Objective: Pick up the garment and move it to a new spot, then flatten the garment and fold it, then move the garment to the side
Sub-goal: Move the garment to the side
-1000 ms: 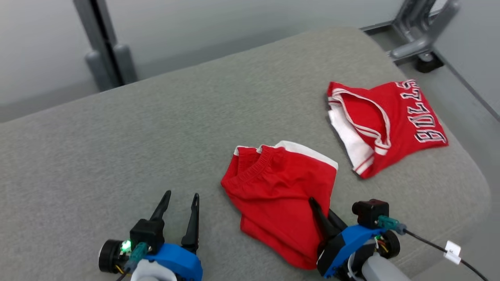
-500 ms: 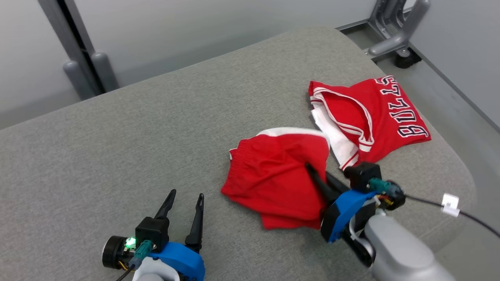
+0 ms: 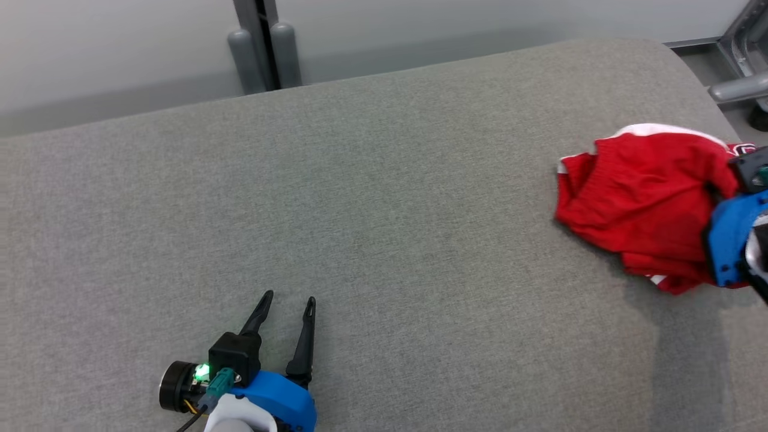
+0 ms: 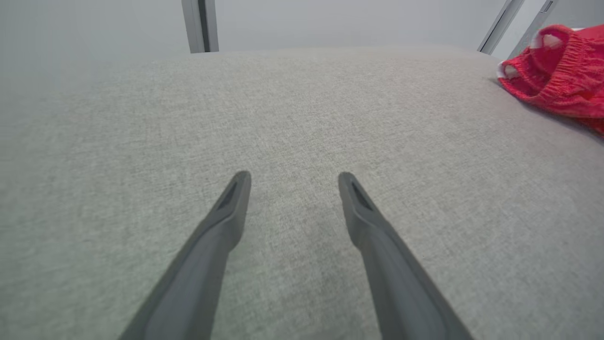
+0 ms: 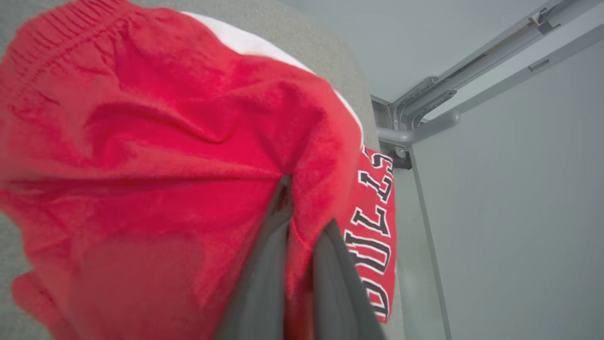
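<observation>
The right pincer (image 5: pixel 289 189) gripped a fold of the shorts (image 3: pixel 642 204) at the counter's (image 3: pixel 384 210) right edge, against the jersey (image 5: pixel 375 236). The left pincer (image 3: pixel 289 298) stood wide and empty. This looked like the move-aside step; next it called for setting down and letting go.

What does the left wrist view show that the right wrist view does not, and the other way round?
Left wrist view, not right: the left gripper, fingers spread over bare grey cushion, and a grey post. Right wrist view, not left: the right gripper, fingers shut on the red shorts, the lettered jersey beside them, and a metal frame. Both: the red shorts and the grey cushion.
</observation>
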Robot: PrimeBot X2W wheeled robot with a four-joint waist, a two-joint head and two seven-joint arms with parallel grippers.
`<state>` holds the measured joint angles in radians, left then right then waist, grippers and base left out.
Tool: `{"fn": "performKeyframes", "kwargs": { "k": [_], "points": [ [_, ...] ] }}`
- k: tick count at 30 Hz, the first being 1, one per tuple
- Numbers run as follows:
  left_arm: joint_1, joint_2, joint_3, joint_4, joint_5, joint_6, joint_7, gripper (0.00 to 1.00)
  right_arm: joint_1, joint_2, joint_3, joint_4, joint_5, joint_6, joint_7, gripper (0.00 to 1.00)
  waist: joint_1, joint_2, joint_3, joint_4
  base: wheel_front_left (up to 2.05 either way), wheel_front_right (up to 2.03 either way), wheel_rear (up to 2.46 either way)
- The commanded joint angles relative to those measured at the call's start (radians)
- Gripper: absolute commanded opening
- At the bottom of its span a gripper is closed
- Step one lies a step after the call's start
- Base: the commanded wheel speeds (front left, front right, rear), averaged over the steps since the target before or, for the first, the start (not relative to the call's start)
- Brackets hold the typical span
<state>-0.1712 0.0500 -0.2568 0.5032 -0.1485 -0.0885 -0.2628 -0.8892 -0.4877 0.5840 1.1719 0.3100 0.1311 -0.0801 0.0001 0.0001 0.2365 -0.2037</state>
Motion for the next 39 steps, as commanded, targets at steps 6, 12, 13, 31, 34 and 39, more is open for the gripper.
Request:
{"fn": "performKeyframes", "kwargs": {
  "k": [6, 12, 13, 31, 34, 39],
  "points": [
    [0.006, 0.001, 0.011, -0.004, 0.003, -0.001, -0.002, 1.00, -0.025, -0.071, -0.073, 0.087, -0.015, -0.001, -0.009, 0.00, -0.0001, -0.0001, 0.015, 0.036, 0.00, 0.00, 0.00],
    [-0.005, 0.001, 0.026, 0.002, 0.014, -0.007, -0.002, 1.00, -0.040, -0.103, -0.199, 0.116, -0.067, -0.001, -0.043, 1.00, -0.0001, -0.0001, 0.021, 0.043, 0.00, 0.00, 0.00],
    [-0.008, 0.001, 0.027, 0.002, 0.016, -0.006, -0.002, 1.00, -0.041, -0.106, -0.227, 0.118, -0.081, -0.001, -0.050, 1.00, -0.0001, -0.0001, 0.021, 0.044, 0.00, 0.00, 0.00],
    [0.014, 0.002, 0.091, -0.038, -0.013, 0.059, -0.002, 1.00, 0.244, 0.318, -0.761, -0.437, -0.355, -0.001, -0.185, 1.00, -0.0001, -0.0001, -0.058, 0.104, 0.00, 0.00, 0.00],
    [0.018, 0.001, 0.096, -0.042, -0.017, 0.067, -0.002, 1.00, 0.341, 0.386, -0.760, -0.506, -0.371, -0.001, -0.186, 1.00, -0.0001, -0.0001, -0.072, 0.131, 0.00, 0.00, 0.00],
    [0.028, 0.001, 0.103, -0.042, -0.019, 0.080, -0.002, 1.00, 0.466, 0.432, -0.738, -0.546, -0.338, -0.001, -0.186, 1.00, -0.0001, -0.0001, -0.095, 0.178, 0.00, 0.00, 0.00]
  ]
}}
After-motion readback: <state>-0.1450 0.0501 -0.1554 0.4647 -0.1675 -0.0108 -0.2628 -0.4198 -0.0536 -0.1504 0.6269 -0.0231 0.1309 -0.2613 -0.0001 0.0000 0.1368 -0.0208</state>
